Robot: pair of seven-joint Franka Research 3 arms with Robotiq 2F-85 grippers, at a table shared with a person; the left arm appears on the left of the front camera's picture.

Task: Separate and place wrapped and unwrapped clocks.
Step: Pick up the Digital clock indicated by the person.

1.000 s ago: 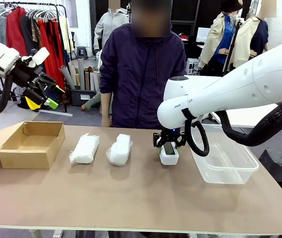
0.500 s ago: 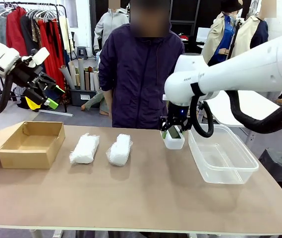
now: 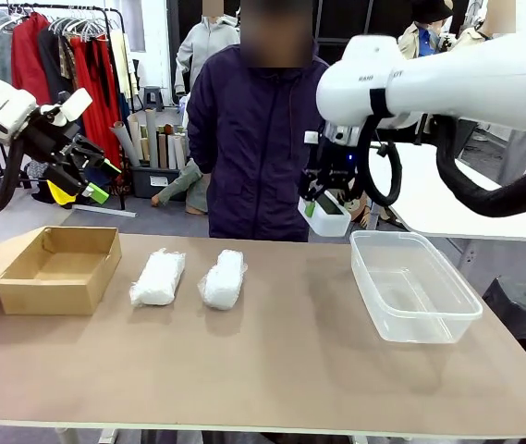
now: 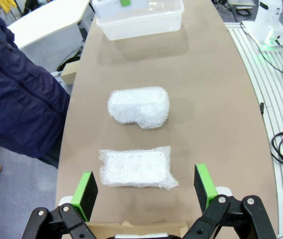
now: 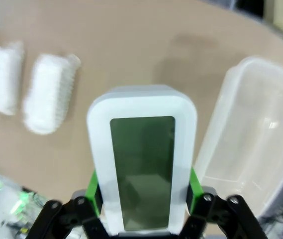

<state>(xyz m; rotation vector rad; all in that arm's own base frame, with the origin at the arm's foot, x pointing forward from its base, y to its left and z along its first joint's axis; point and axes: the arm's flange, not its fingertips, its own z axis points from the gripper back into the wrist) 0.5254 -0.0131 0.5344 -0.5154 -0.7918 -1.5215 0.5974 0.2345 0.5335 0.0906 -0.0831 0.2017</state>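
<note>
My right gripper [image 3: 325, 211] is shut on the bare white clock [image 3: 324, 219] with a grey-green screen, held high above the table beside the clear tub [image 3: 414, 287]. In the right wrist view the clock [image 5: 142, 164] stands between the green pads [image 5: 93, 191], with the tub [image 5: 250, 139] to its right. Two wrapped clocks lie side by side on the table, one [image 3: 158, 277] nearer the cardboard box and one [image 3: 223, 278] right of it. My left gripper [image 3: 96, 180] hangs open above the box [image 3: 57, 268]; its wrist view looks down on both bundles [image 4: 137, 168] [image 4: 139, 107].
A person in a dark jacket [image 3: 263, 139] stands at the far edge of the table, right behind the raised clock. The open brown cardboard box stands at the left end, the tub at the right. Bare tabletop [image 3: 272, 361] lies in front.
My right gripper has lifted the bare clock off the table, up and slightly right, toward the tub's far side. The left arm and the bundles have not moved.
</note>
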